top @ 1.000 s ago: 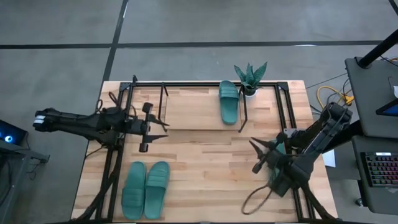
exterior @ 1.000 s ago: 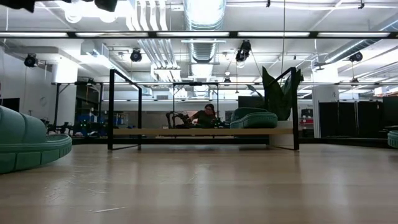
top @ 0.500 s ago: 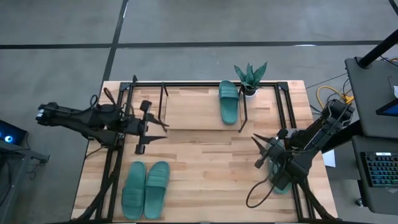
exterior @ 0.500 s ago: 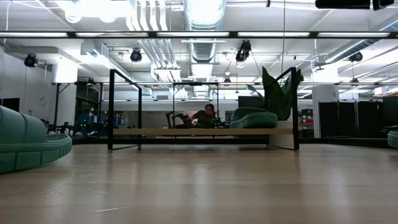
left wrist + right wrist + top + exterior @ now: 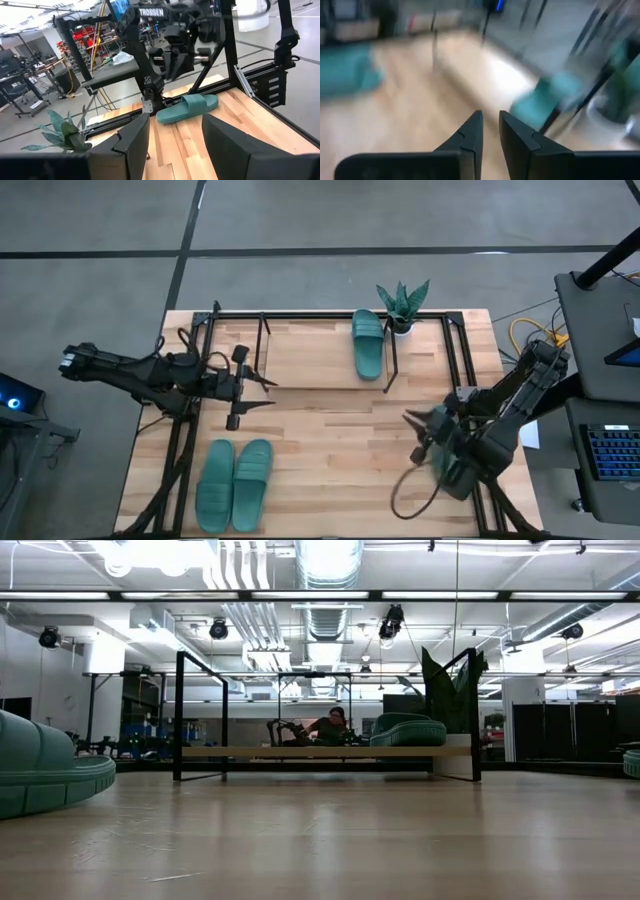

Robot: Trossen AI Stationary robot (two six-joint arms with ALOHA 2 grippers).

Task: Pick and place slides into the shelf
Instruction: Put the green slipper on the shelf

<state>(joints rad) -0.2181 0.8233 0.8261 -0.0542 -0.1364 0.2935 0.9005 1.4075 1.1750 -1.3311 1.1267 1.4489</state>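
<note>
Your wooden table [image 5: 330, 440] carries the shelf [image 5: 310, 355] along its far edge, with one slide [image 5: 367, 343] on its board beside the potted plant [image 5: 402, 305]; two slides [image 5: 234, 484] lie paired near the front left; your left gripper [image 5: 252, 392] hovers with fingers spread near the shelf's left end; your right gripper [image 5: 413, 436], fingers nearly closed, hangs over a fourth slide [image 5: 187, 108] at the right edge.

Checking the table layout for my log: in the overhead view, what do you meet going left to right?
Left gripper → slide on the shelf → potted plant → right gripper.
</note>
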